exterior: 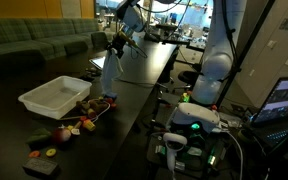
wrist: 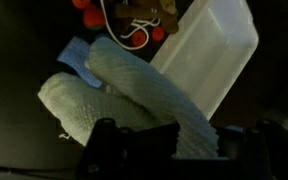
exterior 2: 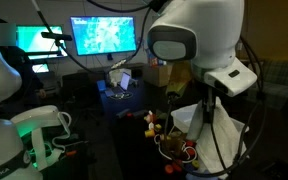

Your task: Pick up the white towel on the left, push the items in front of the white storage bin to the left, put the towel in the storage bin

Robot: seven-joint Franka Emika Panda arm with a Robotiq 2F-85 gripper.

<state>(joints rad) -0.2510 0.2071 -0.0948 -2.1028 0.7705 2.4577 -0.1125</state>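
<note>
The tool (exterior: 117, 50) is pinched tight on the top of the towel (exterior: 110, 76). The towel hangs limp in a long, bunched fold, its lower end close over the table (exterior: 136, 92), just beside the bin (exterior: 52, 97). The items (exterior: 69, 126) lie scattered in front of the bin.

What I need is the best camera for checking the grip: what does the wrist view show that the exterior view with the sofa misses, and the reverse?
Only the wrist view: the white towel's textured weave close up and a blue piece beside it. Only the exterior view: the arm, the sofa, and the whole toy cluster in front of the white storage bin. Both: the towel hanging from the shut gripper, the bin, and some red toys.
</note>
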